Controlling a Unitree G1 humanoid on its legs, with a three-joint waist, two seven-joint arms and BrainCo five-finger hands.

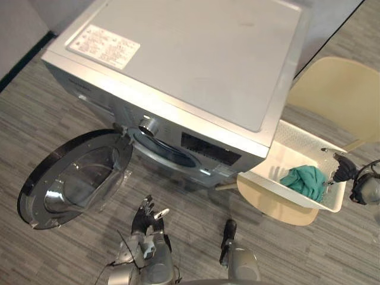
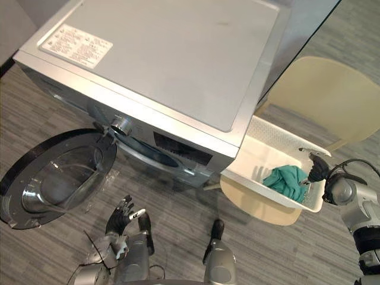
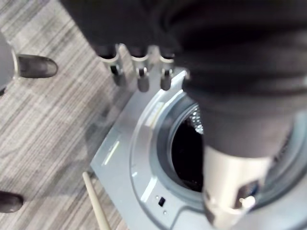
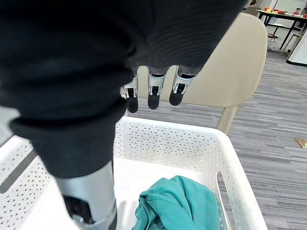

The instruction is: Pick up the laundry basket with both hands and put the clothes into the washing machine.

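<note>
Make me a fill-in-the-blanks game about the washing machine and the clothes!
1. The round door of the washing machine stands ____.
2. The teal cloth lies inside a white ____.
3. That white thing sits on a beige ____.

Missing words: open; basket; chair.

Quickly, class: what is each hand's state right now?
Left hand: open, holding nothing.
Right hand: open, above the laundry basket, holding nothing.
</note>
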